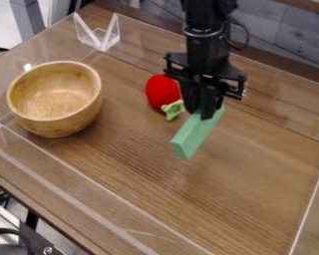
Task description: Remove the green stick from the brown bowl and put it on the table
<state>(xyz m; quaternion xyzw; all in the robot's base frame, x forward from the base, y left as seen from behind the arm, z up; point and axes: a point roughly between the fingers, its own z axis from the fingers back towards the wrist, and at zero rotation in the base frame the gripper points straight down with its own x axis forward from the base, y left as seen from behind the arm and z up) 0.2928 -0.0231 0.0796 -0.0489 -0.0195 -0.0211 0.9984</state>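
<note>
The green stick (195, 132) hangs tilted over the table (109, 179), right of centre, with its lower end just above the wood. My gripper (206, 108) comes down from above and is shut on the stick's upper end. The brown bowl (52, 97) stands at the left, apart from the gripper, and holds nothing.
A red strawberry toy (163, 92) with a pale green leafy tip lies just left of the gripper. Clear acrylic walls (96, 33) run along the table's edges, one along the near side and one at the right.
</note>
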